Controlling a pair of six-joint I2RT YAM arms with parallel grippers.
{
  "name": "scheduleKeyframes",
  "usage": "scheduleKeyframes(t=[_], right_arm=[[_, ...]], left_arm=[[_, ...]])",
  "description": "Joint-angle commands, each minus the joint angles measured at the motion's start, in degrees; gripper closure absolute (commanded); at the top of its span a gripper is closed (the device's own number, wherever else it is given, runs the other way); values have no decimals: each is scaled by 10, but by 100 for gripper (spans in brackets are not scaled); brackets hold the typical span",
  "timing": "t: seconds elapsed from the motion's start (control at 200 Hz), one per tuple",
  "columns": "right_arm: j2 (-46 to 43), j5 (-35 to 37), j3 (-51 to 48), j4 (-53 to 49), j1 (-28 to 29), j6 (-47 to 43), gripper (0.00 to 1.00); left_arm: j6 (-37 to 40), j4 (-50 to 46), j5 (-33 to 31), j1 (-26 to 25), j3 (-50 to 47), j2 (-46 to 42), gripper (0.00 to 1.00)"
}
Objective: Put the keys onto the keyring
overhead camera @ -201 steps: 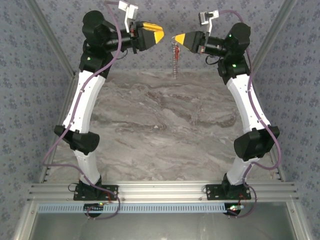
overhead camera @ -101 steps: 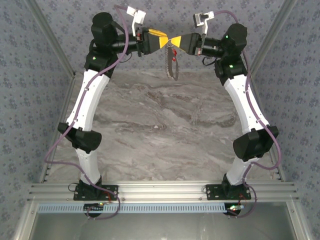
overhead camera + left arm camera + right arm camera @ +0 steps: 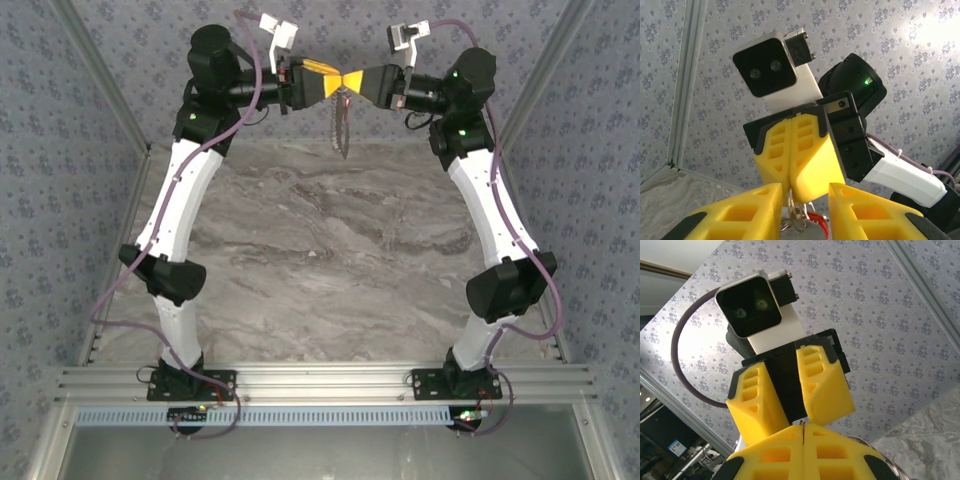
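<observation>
Bases: left arm [image 3: 175,200] and right arm [image 3: 490,200] stand on the near rail [image 3: 320,380], one to each side.
Elbows: both kick outward low down, then the white forearms sweep up and inward over the marbled surface [image 3: 320,250]. It makes a tidy archway!
Wrists: turned in toward each other at the far end, high above the surface, each with its white camera on top.
Left end: the left gripper [image 3: 335,80] points right with its yellow jaws apart, and the other arm's tips sit right at the gap.
Right end: the right gripper [image 3: 353,80] points left with its jaws pressed tight together and a thin sliver pinched in the seam. It's nose to nose with its partner!
Hanging: the keyring [image 3: 340,128] dangles straight down from where the tips meet, clear of the surface, its top end at the right jaws.
In the gap: the red key [image 3: 818,221] peeks out beside thin loops, low between the left jaws. Can't tell whether it touches them.
Behind: patterned wall [image 3: 120,40].
</observation>
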Motion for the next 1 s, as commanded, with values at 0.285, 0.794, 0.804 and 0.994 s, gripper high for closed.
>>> scheduleKeyframes(t=[0.285, 0.794, 0.804, 0.994], right_arm=[[-12, -8, -2, 53, 7, 30, 100], [-21, 2, -11, 62, 2, 42, 77], [-21, 4, -13, 67, 1, 46, 74], [-45, 46, -78, 191, -46, 145, 53]], left_arm=[[8, -6, 7, -12, 39, 15, 80], [-1, 11, -12, -18, 47, 15, 100], [-1, 11, -14, -18, 47, 14, 100], [-9, 42, -42, -18, 41, 2, 100]])
